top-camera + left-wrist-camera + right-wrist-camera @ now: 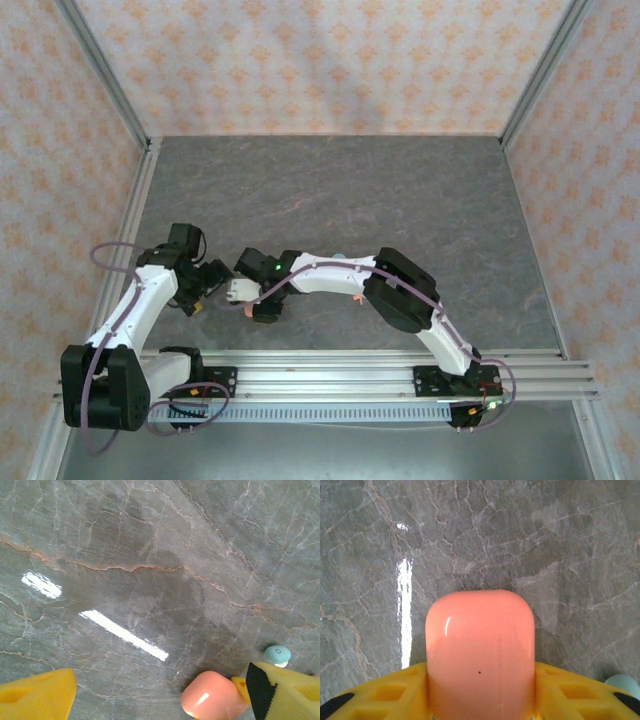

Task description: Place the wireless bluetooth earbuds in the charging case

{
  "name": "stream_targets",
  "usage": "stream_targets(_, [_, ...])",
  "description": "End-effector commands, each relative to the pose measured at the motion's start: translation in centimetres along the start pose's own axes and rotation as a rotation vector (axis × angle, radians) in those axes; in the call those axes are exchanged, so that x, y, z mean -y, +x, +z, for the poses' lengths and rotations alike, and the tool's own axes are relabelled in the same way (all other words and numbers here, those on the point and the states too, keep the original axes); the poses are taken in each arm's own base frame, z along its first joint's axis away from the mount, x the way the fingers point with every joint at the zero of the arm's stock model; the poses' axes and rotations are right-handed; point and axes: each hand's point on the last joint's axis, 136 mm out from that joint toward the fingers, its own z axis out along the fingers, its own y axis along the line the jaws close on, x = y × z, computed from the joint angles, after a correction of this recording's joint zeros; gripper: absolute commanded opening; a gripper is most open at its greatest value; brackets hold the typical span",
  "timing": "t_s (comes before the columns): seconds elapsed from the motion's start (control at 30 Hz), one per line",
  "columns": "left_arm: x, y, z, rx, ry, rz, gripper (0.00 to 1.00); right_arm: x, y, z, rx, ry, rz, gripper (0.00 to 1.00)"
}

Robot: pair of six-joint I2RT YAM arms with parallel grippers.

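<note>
1. The right gripper [480,670] is pinching a coral-pink charging case [480,645], with a yellow finger [395,695] pressed against each side.
2. The case's smooth rounded end sticks out past the fingertips, over the grey marbled tabletop [520,530].
3. The left gripper [162,680] is spread wide with nothing in it. In its wrist view the coral case sits close beside the finger at the lower right.
4. A small light teal earbud [277,655] lies on the table just past that finger, near the case but not touching it.
5. From overhead, the two grippers come close together near the front left of the table.
</note>
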Motion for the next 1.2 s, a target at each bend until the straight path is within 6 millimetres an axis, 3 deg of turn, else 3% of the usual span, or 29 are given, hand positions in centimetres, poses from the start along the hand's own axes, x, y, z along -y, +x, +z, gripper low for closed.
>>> stream_targets(0.0, [-0.3, -0.2, -1.1, 0.019, -0.018, 0.031, 0.88, 1.4, -1.1, -1.8, 0.073, 0.090, 0.042, 0.46])
stream_targets(0.23, [0.8, -1.3, -2.8, 0.113, 0.050, 0.112, 0.89, 2.8, -1.2, -4.4, 0.194, 0.231, 0.098, 0.42])
stream_targets(0.37, [2.7, -1.6, -4.1, 0.161, 0.166, 0.182, 0.89, 4.4, -1.1, -6.7, 0.263, 0.348, 0.142, 0.42])
stream_targets(0.47, [3.9, -1.6, -5.6, 0.195, 0.235, 0.245, 0.89, 5.7, -1.1, -9.2, 0.324, 0.440, 0.172, 0.42])
stream_targets(0.7, [9.7, -0.2, -10.9, 0.240, 0.580, 0.453, 0.89, 7.1, -1.2, -15.9, 0.401, 0.564, 0.175, 0.43])
stream_targets(0.87, [12.8, 0.7, -14.8, 0.272, 0.774, 0.573, 0.87, 6.6, -1.2, -19.4, 0.393, 0.540, 0.155, 0.43])
stream_targets(0.97, [14.4, 1.9, -16.7, 0.247, 0.879, 0.659, 0.82, 5.7, -0.7, -20.2, 0.369, 0.511, 0.127, 0.44])
stream_targets(1.17, [15.8, 4.5, -17.6, 0.134, 0.956, 0.787, 0.77, 5.0, -0.3, -21.8, 0.371, 0.506, 0.130, 0.44])
